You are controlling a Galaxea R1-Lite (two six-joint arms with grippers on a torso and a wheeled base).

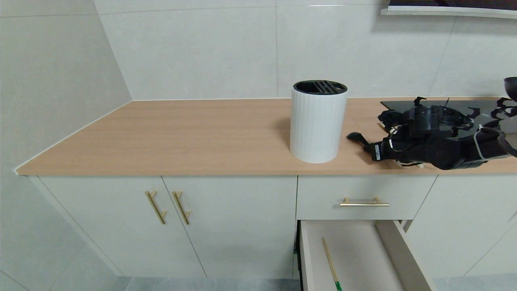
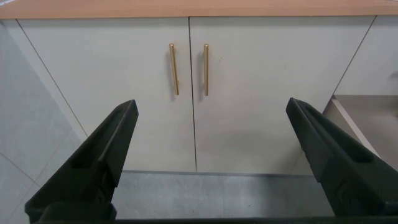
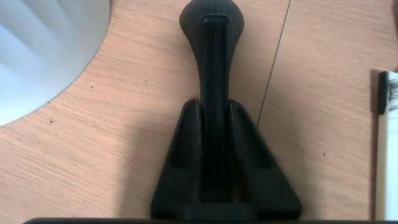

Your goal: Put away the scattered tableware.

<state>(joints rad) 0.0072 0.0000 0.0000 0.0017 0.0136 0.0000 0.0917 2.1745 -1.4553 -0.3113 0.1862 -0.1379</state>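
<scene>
A white ribbed cylindrical holder (image 1: 318,125) with a black slotted top stood on the pale wooden counter (image 1: 181,133), probably as the place for the loose utensils. Just to the right of the holder, the right gripper (image 1: 370,148) lay low on the counter, clenched around a black plastic handle (image 1: 356,137). The handle lay flat, its rounded end pointing toward the holder's base but not touching it. In the right wrist view the gripper (image 3: 213,124) pinched the handle (image 3: 208,37) from both sides near its middle, a low grip that seemed meant to lift the piece off the wood before tipping it upright over the holder (image 3: 37,50). The utensil's working end was hidden under the gripper and arm, so what kind of tool it was could not be told. Below the holder and slightly right of it, an open white drawer (image 1: 389,246) held a thin wooden chopstick (image 1: 329,260) with a green tip, cut off by the picture's edge. The left gripper (image 2: 211,107) hung released, fingers wide apart, facing the white cupboard doors (image 2: 249,124) below and left of the holder. A white-and-black object (image 3: 387,143) on the counter beside the handle was too cropped to identify.
</scene>
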